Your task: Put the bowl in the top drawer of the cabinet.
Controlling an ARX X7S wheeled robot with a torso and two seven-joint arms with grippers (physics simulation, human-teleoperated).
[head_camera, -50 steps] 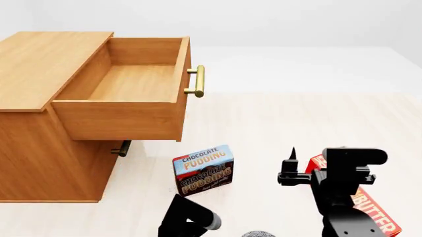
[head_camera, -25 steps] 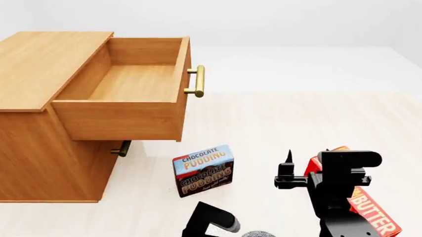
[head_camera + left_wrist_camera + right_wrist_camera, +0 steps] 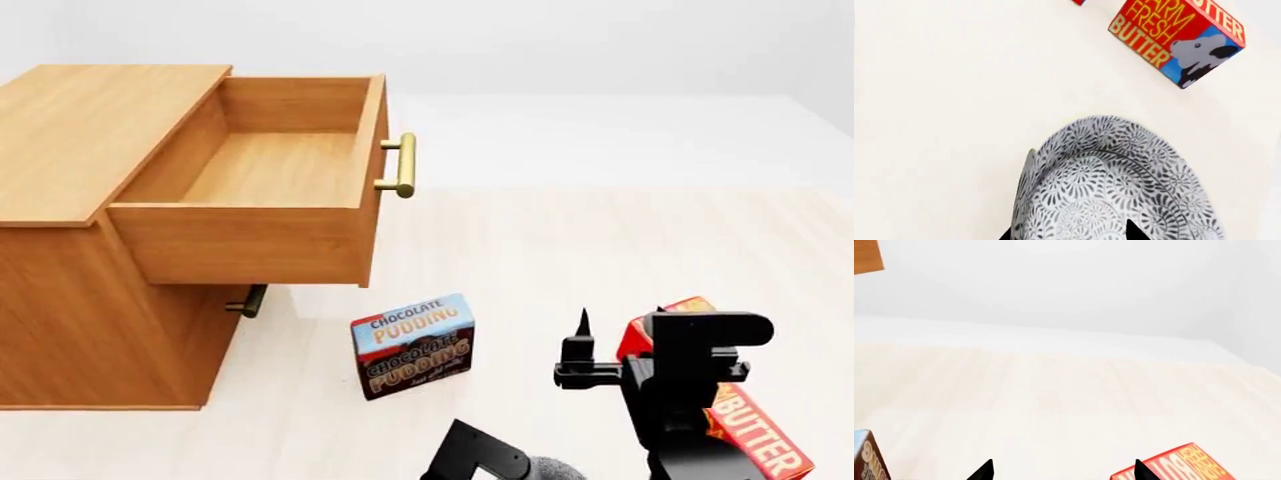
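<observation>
The speckled white bowl (image 3: 1121,185) fills the left wrist view and shows as a grey patch (image 3: 554,468) at the bottom edge of the head view. My left gripper (image 3: 1069,234) is open, one fingertip just outside the bowl's edge and the other over its patterned surface. The top drawer (image 3: 240,240) of the cabinet (image 3: 94,130) is pulled out, with nothing in it and its brass handle (image 3: 404,165) toward the right. My right gripper (image 3: 1062,471) is open and holds nothing; it points upward (image 3: 583,330) right of the bowl.
A chocolate pudding box (image 3: 411,345) stands on the pale floor between the cabinet and my arms. A red butter box (image 3: 747,430) lies behind my right arm. The lower drawer's handle (image 3: 247,300) shows under the open drawer.
My left arm has swung right along the bottom of the head view, closing on the bowl. The right gripper has drifted slightly left and down.
</observation>
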